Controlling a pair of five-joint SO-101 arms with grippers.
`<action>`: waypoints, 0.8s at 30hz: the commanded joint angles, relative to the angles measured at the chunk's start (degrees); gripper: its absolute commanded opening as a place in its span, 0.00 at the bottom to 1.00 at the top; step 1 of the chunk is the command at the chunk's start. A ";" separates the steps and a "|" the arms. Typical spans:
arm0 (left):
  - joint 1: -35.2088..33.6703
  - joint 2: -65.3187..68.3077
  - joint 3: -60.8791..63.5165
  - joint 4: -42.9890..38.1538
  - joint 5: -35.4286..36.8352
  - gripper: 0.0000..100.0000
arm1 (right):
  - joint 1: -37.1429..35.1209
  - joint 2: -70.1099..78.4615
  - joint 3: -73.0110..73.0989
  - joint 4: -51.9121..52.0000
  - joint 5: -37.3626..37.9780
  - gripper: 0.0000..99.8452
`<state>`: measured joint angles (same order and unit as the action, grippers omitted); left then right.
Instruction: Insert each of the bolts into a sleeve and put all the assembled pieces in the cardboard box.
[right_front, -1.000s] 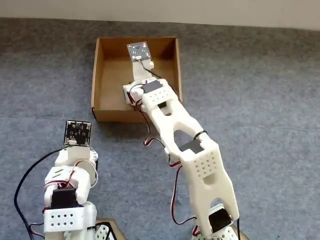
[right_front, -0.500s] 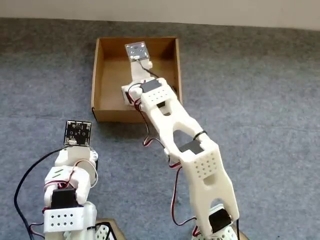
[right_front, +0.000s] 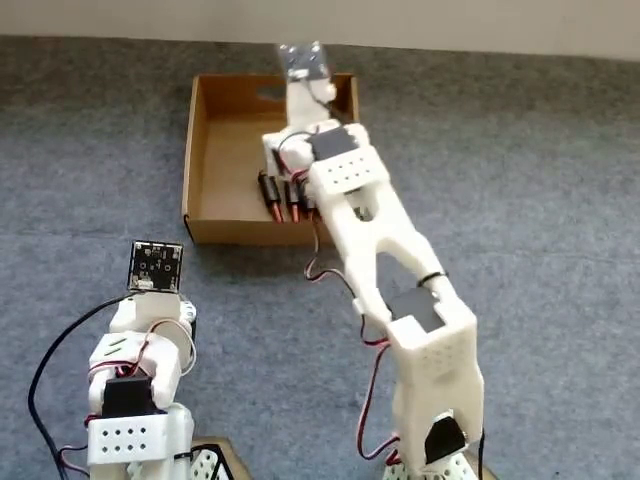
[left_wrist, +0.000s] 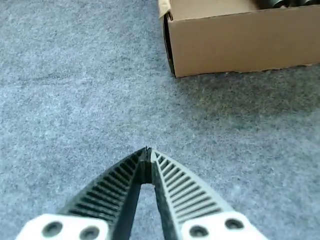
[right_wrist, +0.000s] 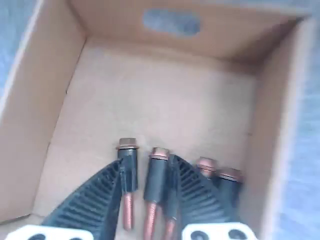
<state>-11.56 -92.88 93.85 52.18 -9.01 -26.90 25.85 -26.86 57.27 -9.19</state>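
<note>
The cardboard box (right_front: 205, 150) stands at the back of the grey carpet. Several assembled pieces, copper bolts in black sleeves (right_front: 272, 197), lie side by side on its floor by the near wall. My right arm (right_front: 345, 185) stretches over the box. In the right wrist view my right gripper (right_wrist: 146, 162) hangs open above the pieces (right_wrist: 156, 175), holding nothing. My left arm (right_front: 140, 350) sits at the near left. Its gripper (left_wrist: 146, 152) is shut and empty, low over bare carpet, with the box corner (left_wrist: 172, 45) ahead.
Grey carpet (right_front: 520, 200) surrounds the box on all sides. A hand slot (right_wrist: 171, 22) is cut in the box's far wall. Cables hang along both arms.
My right arm has lifted and swung toward the box's far wall, uncovering the row of assembled pieces on the box floor. The left arm has stayed still.
</note>
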 joint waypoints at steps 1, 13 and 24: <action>-0.31 -0.48 -2.95 0.00 0.00 0.01 | 2.42 -9.98 -2.77 4.26 0.44 0.10; -0.22 -0.48 -2.95 0.00 0.00 0.01 | 2.51 -18.24 -0.40 17.36 0.35 0.01; -0.22 -0.48 -2.86 0.00 0.00 0.01 | 2.59 -38.02 37.23 1.98 -4.57 0.01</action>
<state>-11.56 -92.88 93.85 52.18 -9.01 -25.05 -2.90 -5.32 69.41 -13.05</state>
